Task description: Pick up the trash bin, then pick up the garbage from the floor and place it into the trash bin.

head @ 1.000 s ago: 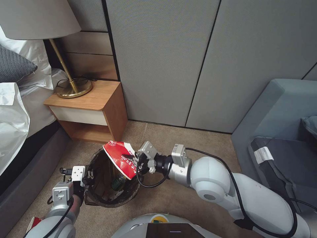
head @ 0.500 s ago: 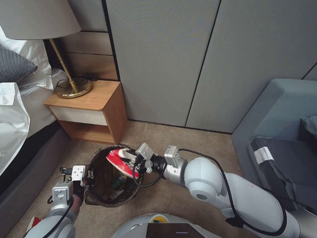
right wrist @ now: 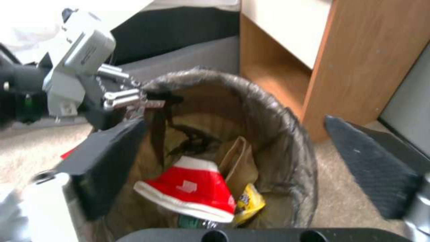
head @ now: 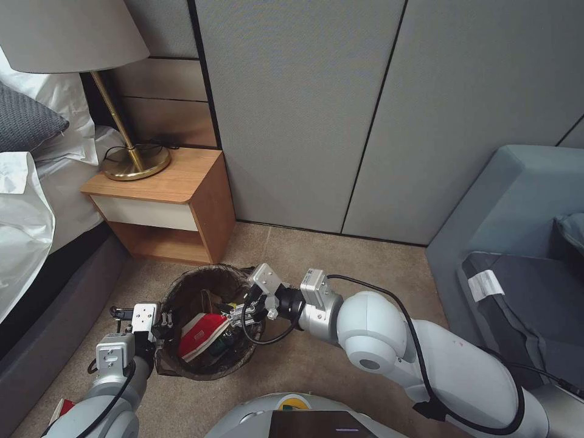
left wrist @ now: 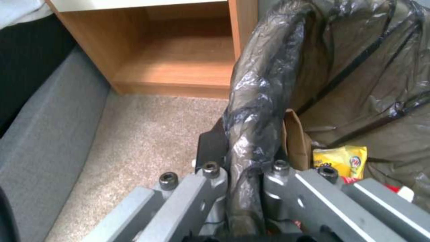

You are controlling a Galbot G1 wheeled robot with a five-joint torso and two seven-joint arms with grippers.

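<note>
Trash bin (head: 182, 365): on the carpet floor (head: 340, 365) before the nightstand (head: 176, 201).
Right end effector (head: 234, 314): over the bin's mouth, fingers spread wide, empty.
Left end effector (head: 165, 320): clamped on the bag-lined rim.
Red-and-white cup (right wrist: 188, 191): inside the bin, beside brown paper bag (right wrist: 240, 164) and yellow wrapper (right wrist: 248, 203).

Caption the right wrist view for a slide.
Open right gripper above the bin, red cup lying inside; left gripper clamps the rim.

To the left of the wooden nightstand (head: 176, 207) I see a bed (head: 30, 213); a brass lamp (head: 131, 155) stands on the nightstand, and a blue-grey sofa (head: 517, 243) sits well to its right.
</note>
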